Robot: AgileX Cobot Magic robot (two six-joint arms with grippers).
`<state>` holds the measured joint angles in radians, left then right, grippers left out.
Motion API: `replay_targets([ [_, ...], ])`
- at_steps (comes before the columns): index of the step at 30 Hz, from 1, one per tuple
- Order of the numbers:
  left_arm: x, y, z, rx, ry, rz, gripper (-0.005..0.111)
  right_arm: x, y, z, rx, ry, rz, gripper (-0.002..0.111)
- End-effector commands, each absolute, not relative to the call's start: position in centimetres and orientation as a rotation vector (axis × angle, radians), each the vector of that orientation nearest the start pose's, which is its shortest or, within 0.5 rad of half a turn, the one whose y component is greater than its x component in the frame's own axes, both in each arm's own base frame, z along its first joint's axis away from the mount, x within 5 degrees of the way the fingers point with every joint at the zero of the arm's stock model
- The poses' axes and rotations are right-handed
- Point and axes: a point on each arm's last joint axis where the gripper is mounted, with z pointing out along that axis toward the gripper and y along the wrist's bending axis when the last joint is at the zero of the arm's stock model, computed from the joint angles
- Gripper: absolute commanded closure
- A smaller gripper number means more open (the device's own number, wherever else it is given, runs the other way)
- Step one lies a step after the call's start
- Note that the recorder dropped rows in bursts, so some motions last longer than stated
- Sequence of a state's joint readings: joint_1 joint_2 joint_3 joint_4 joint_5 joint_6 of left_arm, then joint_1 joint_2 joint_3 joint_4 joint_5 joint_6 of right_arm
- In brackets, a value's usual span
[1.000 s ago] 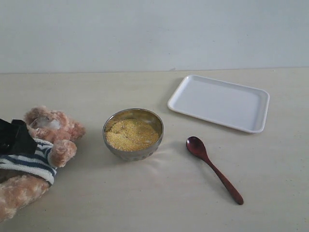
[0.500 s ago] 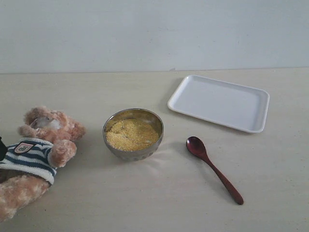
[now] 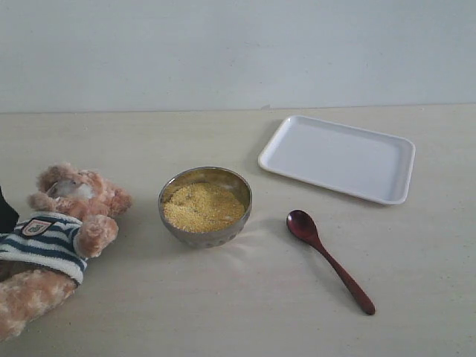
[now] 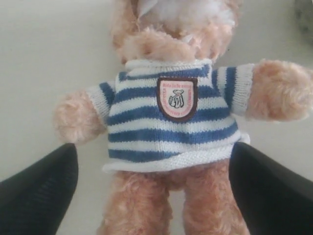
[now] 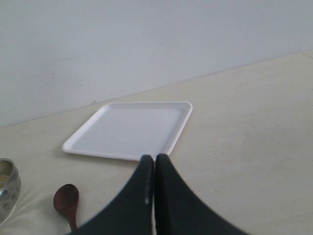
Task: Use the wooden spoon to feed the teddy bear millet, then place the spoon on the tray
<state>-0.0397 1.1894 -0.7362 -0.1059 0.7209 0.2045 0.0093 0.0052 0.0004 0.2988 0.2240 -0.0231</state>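
Note:
The teddy bear (image 3: 67, 223) lies on its back at the table's left, its striped shirt and chest badge showing. My left gripper (image 4: 154, 152) hovers open over the teddy bear (image 4: 171, 112), one finger on each side of its legs and neither pressing on it. Millet (image 3: 202, 207) fills the metal bowl (image 3: 169, 224) at the middle. The wooden spoon (image 3: 327, 256) lies flat to the bowl's right, handle toward the front. The white tray (image 3: 338, 158) sits behind it, bare. My right gripper (image 5: 155, 157) is shut on nothing, raised, near the wooden spoon (image 5: 67, 200) and tray (image 5: 132, 129).
A dark sliver of the left arm (image 3: 4, 214) shows at the exterior view's left edge. A pale wall runs behind the table. The metal bowl (image 5: 7, 188) shows at the edge of the right wrist view.
The left gripper has drawn back to the left, off the bear's chest, uncovering the shirt badge. Bear, bowl, spoon and tray have stayed put.

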Motion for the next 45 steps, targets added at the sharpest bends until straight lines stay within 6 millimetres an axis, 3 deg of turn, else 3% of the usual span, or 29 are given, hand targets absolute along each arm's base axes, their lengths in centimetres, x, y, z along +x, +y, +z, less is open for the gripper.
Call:
replay_targets([
  [1, 20.8, -2.7, 24.9, 0.163, 2.615, -0.297, 0.028, 5.6, 0.6, 19.5, 0.170, 1.686, 0.260, 0.108],
  [5, 20.4, -4.2, 25.7, 0.113, 2.410, -0.567, 0.028, 5.6, 0.6, 19.5, 0.170, 1.686, 0.260, 0.108],
  [8, 19.8, -4.4, 25.8, 0.113, 2.346, -0.641, 0.028, 5.6, 0.6, 19.5, 0.170, 1.686, 0.260, 0.108],
  [20, 17.8, -2.7, 24.2, 0.154, 2.378, -0.541, 0.026, 5.6, 0.6, 19.5, 0.170, 1.686, 0.260, 0.108],
  [25, 17.9, -1.5, 23.4, -0.003, 2.375, -0.460, 0.018, 5.6, 0.6, 19.5, 0.170, 1.686, 0.260, 0.108],
  [31, 17.4, -1.6, 23.2, -0.086, 2.428, -0.601, 0.018, 5.6, 0.6, 19.5, 0.170, 1.686, 0.260, 0.108],
  [37, 16.8, -2.2, 23.2, -0.052, 2.475, -0.698, 0.018, 5.6, 0.6, 19.5, 0.170, 1.686, 0.260, 0.108],
  [41, 17.8, -0.9, 22.6, -0.220, 2.386, -0.879, 0.018, 5.6, 0.6, 19.5, 0.170, 1.686, 0.260, 0.108],
  [45, 17.7, 0.4, 21.8, -0.226, 2.435, -0.838, 0.019, 5.6, 0.6, 19.5, 0.170, 1.686, 0.260, 0.108],
])
